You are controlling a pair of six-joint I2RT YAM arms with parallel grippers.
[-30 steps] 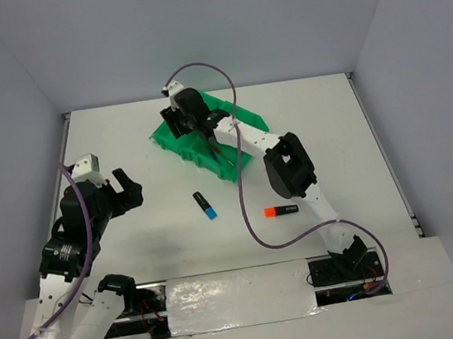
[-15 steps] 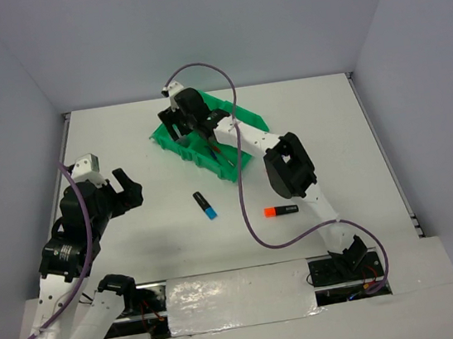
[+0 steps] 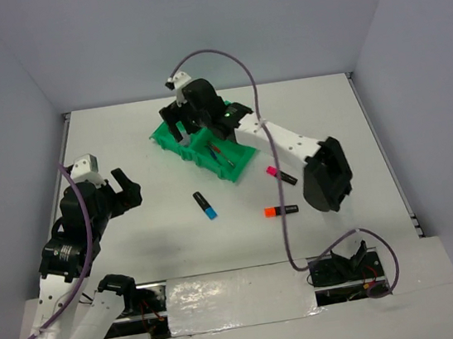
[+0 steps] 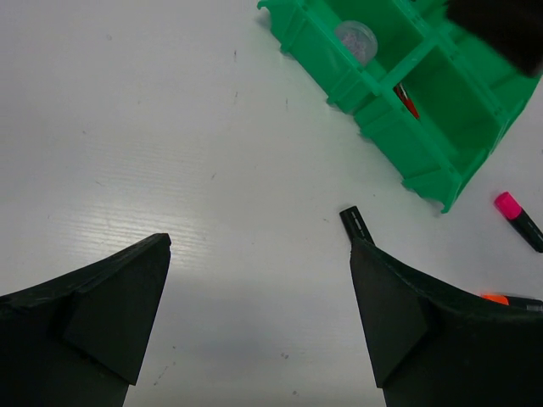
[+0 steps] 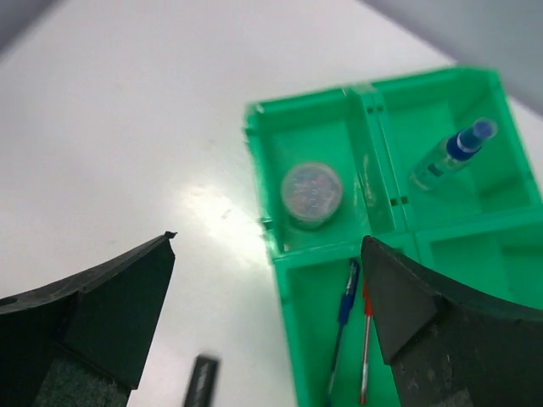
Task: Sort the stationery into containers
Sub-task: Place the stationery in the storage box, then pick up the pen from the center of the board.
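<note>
tray [image 5: 370,161]: set on the tabletop [image 3: 117,134], toward its far side
tin [image 5: 311,194]: laid in one compartment
bottle [image 5: 447,156]: laid in the compartment beside the tin (cap blue)
blue pen [image 5: 342,326], red pen [image 5: 365,339]: laid side by side in a third compartment
blue highlighter [image 3: 205,205], pink highlighter [image 3: 281,175], orange highlighter [image 3: 280,211]: laid on the tabletop, outside the tray
right gripper [image 5: 267,240]: held over the tray, spread wide, empty
left gripper [image 4: 259,244]: held over the tabletop, well apart from the tray, spread wide, empty
</note>
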